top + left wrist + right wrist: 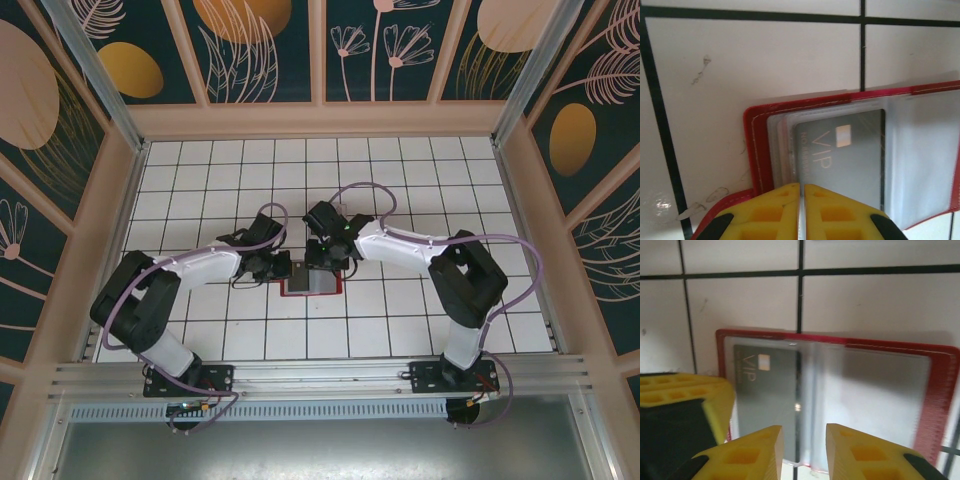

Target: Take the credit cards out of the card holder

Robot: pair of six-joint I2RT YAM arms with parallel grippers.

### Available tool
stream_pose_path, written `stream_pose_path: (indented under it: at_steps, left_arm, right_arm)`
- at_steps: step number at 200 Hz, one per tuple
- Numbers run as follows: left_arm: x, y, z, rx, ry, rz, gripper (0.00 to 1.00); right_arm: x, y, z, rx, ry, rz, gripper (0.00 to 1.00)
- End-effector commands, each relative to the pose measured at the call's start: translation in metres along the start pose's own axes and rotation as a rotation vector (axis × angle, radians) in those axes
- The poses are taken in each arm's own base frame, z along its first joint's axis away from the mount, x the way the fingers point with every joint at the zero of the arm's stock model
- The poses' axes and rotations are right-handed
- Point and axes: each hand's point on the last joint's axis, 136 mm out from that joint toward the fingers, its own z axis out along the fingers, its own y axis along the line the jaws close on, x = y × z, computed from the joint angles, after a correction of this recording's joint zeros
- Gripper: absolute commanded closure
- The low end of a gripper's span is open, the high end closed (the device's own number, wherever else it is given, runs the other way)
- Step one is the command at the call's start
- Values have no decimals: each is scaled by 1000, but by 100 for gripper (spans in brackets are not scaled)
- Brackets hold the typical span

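Step in hand: the opening one. The card holder (pixel 312 284) lies open and flat, red cover down and see-through sleeves up, and nothing is out of it yet. One dark credit card (pixel 840 155) marked VIP sits fully inside a sleeve on one half of the card holder. The other half looks pale and cloudy, and I cannot tell whether more cards are there.

Left gripper (pixel 801 200) – at the card holder's edge on the card side, yellow fingers pressed together with barely a slit. It reads as clenched, but I cannot tell whether a sleeve edge is caught between them.

Right gripper (pixel 802 450) – over the card holder's far edge at the fold, just beside the card, jaws apart and grasping nothing.

Next move, as I judge it: one claw pins the card holder while the other finds the sleeve's open mouth and pinches the bare edge of the card alone. The film is slick and layered, so catching a sleeve with the card is the risk.

Surface: a white tiled table (pixel 400 180) with dark grout lines, scuffed near the card holder. Around it stand dark panel walls (pixel 260 50) painted with pale plants and orange discs, and a metal rail (pixel 300 375) runs on the arms' side of the card holder.
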Motion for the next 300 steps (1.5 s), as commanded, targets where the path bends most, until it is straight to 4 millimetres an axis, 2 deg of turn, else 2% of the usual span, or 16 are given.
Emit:
stream_pose_path:
  at_steps: [1, 47, 115, 227, 260, 300]
  left_arm:
    - [8, 8, 7, -28, 12, -5, 87]
    - [15, 15, 10, -37, 27, -12, 89]
    - [16, 14, 9, -35, 29, -12, 89]
    - [15, 13, 9, -33, 29, -14, 90]
    - [12, 9, 5, -22, 20, -12, 85]
    - [15, 12, 8, -31, 33, -15, 84]
  right_arm:
    - [6, 14, 14, -85, 41, 30, 73]
    - [11, 13, 26, -113, 66, 52, 73]
    - [18, 6, 40, -102, 95, 61, 74]
    - [20, 12, 46, -149, 100, 52, 75]
    - [25, -1, 53, -96, 113, 60, 75]
    - [22, -15, 49, -10, 92, 52, 75]
